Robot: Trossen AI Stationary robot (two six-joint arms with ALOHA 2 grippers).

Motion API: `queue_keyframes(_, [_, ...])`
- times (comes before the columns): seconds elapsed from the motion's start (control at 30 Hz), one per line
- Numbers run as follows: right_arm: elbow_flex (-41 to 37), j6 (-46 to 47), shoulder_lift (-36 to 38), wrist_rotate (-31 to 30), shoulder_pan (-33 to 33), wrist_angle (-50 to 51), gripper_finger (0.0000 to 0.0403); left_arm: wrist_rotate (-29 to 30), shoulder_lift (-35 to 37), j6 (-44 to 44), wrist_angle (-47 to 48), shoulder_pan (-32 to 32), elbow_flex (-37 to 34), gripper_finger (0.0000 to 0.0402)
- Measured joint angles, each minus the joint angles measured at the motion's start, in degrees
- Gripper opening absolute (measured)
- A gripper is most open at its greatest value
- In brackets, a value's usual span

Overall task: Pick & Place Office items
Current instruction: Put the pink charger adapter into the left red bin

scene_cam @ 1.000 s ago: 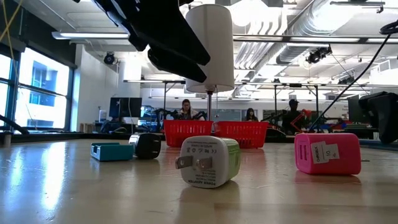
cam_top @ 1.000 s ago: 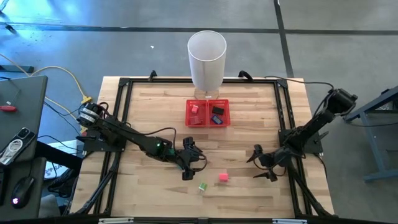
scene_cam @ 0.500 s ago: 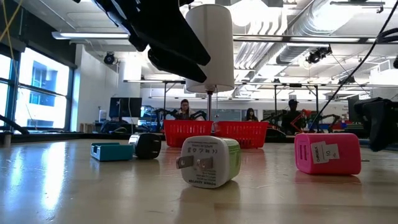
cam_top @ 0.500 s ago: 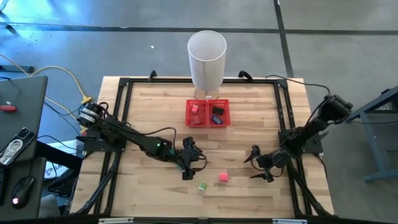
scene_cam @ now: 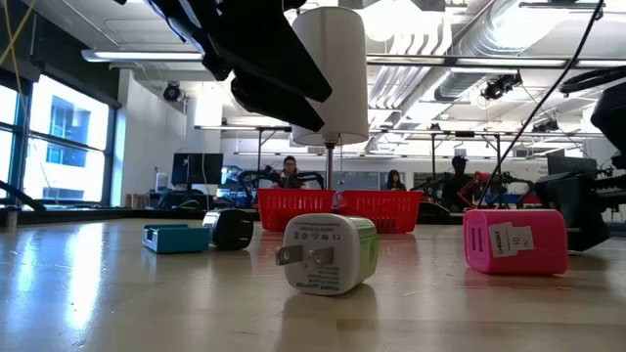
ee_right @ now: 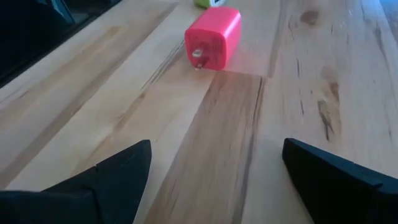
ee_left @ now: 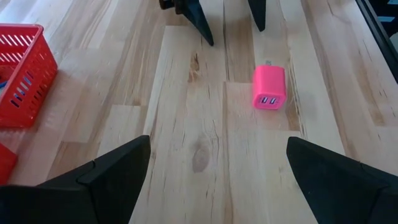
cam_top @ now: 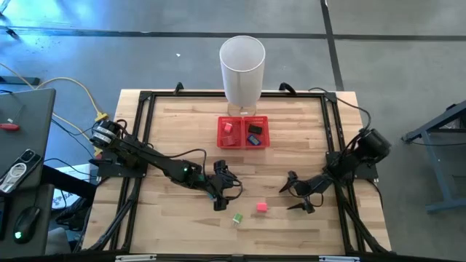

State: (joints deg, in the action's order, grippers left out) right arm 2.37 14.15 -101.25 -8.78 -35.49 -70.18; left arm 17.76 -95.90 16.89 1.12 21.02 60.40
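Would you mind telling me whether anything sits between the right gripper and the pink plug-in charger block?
Nothing visible does. The open right gripper faces the pink charger block across bare wooden table; the green-white charger lies beyond it.

We see a pink charger, a green-white charger, a red mesh tray and a white lamp on the pale wood surface.

Wooden table: tray, lamp, chargers.

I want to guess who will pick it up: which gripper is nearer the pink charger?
The right gripper is nearer, open and just beside the pink charger on its right. The left gripper is open too, a bit farther off on its left.
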Motion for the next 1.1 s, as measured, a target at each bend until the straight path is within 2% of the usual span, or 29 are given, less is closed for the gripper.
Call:
queue_keyframes(0.13, [1.35,-1.06,-4.96,0.89,0.81,-4.13,0.0353,0.0,0.0,0.08,0.07,0.0,0.0,0.0367])
queue_keyframes(0.47, [7.93,-3.0,-12.79,1.55,2.2,-5.58,0.0353,0.0,0.0,0.09,0.14,0.01,0.0,0.0367])
queue_keyframes(0.7, [9.71,-3.64,-13.4,4.77,4.27,-4.95,0.0353,-0.02,0.0,0.59,0.24,0.17,0.0,0.0367])
queue_keyframes(1.1, [13.64,-5.23,-13.53,4.61,4.81,-1.01,0.0353,-0.01,0.0,0.76,0.68,0.17,0.0,0.0367])
